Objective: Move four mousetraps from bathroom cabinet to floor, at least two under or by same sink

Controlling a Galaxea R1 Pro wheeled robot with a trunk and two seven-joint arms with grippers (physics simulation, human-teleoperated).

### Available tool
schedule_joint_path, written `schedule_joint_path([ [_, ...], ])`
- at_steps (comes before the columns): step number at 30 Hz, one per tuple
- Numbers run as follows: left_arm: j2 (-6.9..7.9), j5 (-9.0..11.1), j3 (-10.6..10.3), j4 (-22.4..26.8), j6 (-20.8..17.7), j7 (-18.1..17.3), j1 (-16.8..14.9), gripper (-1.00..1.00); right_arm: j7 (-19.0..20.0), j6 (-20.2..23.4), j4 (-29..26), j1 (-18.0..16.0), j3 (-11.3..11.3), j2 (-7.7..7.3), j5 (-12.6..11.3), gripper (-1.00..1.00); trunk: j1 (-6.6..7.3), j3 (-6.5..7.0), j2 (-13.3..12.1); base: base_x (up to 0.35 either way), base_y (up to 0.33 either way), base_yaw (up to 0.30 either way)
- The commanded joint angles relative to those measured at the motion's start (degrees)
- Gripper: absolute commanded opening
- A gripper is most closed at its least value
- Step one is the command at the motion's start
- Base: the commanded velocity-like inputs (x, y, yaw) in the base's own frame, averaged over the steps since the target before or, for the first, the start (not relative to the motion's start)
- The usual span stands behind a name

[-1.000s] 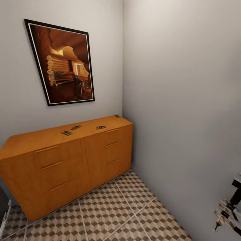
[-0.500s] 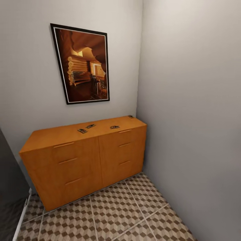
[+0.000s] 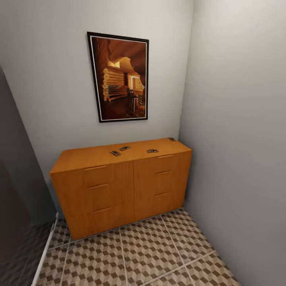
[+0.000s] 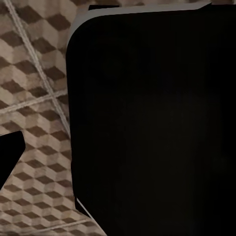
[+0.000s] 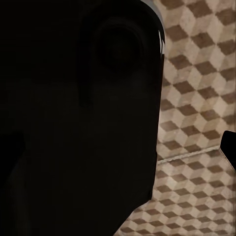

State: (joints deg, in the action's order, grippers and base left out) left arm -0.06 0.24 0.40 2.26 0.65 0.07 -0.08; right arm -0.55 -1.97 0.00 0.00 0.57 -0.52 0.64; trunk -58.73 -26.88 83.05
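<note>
Both wrist views are largely blocked by a dark rounded body close to the lens, so whether either hand is released or clenched cannot be told. Around that dark mass, both wrist views show the bathroom floor, tiled in a brown, beige and cream cube pattern with pale grout lines.

In the head view, the cabinet stands in the corner against the back wall, with all drawers and doors closed. Four mousetraps lie on its flat top: two close together near the middle, a third to their right, and a fourth at the far right rear corner. Their wire and red marks are too small to make out. A framed picture hangs on the wall above the cabinet.
</note>
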Motion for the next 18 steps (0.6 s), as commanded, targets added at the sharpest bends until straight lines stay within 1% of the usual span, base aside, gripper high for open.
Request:
schedule_joint_path([
  [1,0.02,0.02,0.04,0.03,0.07,0.01,-0.01,1.00,-0.06,-0.18,0.00,0.00,0.05,0.00,0.07,1.00,0.00,-0.05,0.02,0.000,0.000,0.270],
  [13,-0.02,0.02,0.04,0.03,0.06,0.02,-0.01,1.00,-0.07,-0.18,0.00,0.00,0.05,0.00,0.07,1.00,0.00,-0.05,0.02,0.000,0.000,0.266],
  [18,-0.03,0.02,0.04,0.03,0.05,-0.05,-0.01,1.00,-0.02,-0.14,0.00,0.00,0.05,-0.13,0.00,1.00,0.00,-0.05,0.02,0.018,0.000,0.108],
])
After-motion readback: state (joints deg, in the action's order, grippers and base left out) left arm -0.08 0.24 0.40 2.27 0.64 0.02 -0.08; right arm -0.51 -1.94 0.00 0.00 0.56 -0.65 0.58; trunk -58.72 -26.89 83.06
